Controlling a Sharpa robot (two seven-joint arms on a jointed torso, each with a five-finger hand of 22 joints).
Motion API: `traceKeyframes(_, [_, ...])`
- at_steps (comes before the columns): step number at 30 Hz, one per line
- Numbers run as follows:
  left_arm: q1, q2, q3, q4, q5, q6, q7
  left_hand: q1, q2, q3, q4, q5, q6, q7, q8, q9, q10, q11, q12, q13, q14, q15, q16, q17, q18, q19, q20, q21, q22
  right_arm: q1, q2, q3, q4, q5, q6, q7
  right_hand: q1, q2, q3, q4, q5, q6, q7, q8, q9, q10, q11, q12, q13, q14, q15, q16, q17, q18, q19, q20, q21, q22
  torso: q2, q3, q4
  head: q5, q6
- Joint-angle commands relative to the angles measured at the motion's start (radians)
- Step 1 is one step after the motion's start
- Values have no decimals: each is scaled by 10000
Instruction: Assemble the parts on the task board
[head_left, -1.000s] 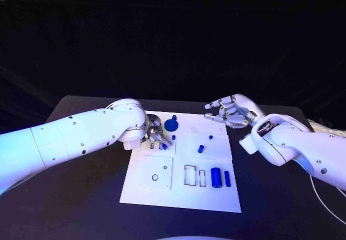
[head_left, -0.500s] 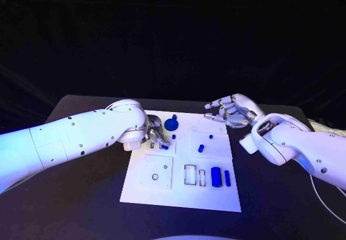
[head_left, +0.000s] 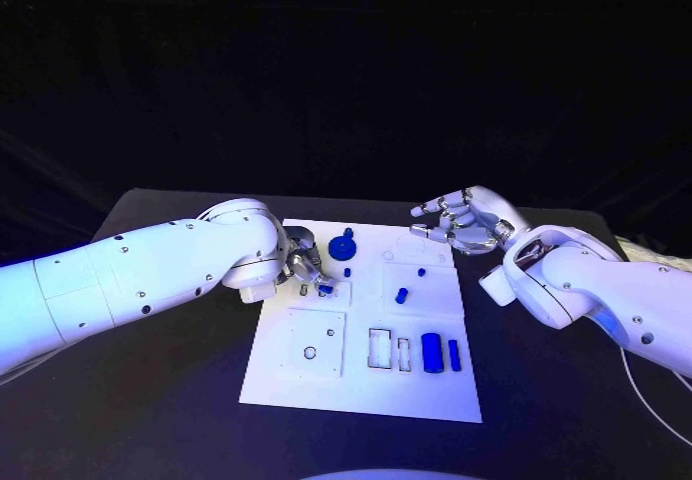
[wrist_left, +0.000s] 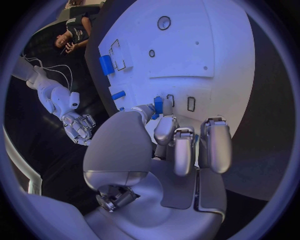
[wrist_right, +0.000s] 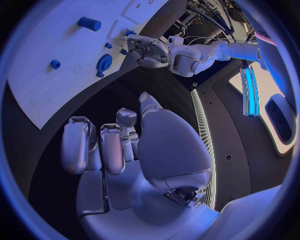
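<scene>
Blue plastic, small and hard-looking, makes up the parts, and from the head view I judge them light, stiff and smooth enough to slip, so each wants a pinch across its short sides rather than its ends. In that view the flat white rectangular task board (head_left: 368, 330) lies in the middle of the black bench (head_left: 173, 400); the left hand (head_left: 303, 262) is down at the board's far left area with its fingers curled over a small blue block part (head_left: 326, 289), beside a round blue gear-like part (head_left: 343, 247), while two blue cylindrical parts (head_left: 440, 355) lie side by side near the board's near right. The right hand (head_left: 459, 222) hangs just off the board's far right edge, fingers half curled and holding nothing. The board's edges leave bare bench all round, so there is open room to approach from either side. From the left wrist view, the left hand's thumb and a fingertip (wrist_left: 164, 131) close on the small blue block part (wrist_left: 158, 104), which sits at a slot in the board; I take that as a pinch. From the right wrist view, the right hand (wrist_right: 119, 145) is loosely apart over dark bench, clear of the board's rim (wrist_right: 75, 95).
</scene>
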Motion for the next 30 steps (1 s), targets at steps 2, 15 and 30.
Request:
traceKeyframes(2, [-7,-57,8,184,-425,-629,231,-95,-34,1683,-1604,57,11,-32,39,40,66,-2,-67,-25,1051,-28,31,2632,-119,8,45,5,464,-3,-3,4,-6,-84,4,-37,7,79,-70,-4,58,79,0,27,12,-17,-26,8,-20,613,-42,2,780,72,38,-58,-12,-27,-1,-1,8,10,-41])
traceKeyframes(15, [-200,-19,-35,201,-1504,-975,99,-123,-70,1771,-1677,51,3,-27,43,67,79,0,-56,-11,1051,-28,31,2632,-121,14,45,10,479,-14,19,4,-37,-166,-157,-144,-288,70,-348,149,627,86,-4,12,18,-47,-25,-5,-111,616,-42,-21,784,74,49,-60,-33,-43,-19,3,-6,98,-97])
traceKeyframes(30, [-292,4,-43,125,-1955,-352,7,-268,-70,1869,-1740,-181,-20,-18,34,113,39,15,-152,-107,1051,-16,31,2632,-105,-26,53,-44,411,-18,48,3,-50,-161,-179,-156,-322,75,-389,168,684,83,-3,8,18,-73,-24,-40,-151,615,-42,-29,778,80,37,-61,-53,-77,-6,-4,-27,175,-75])
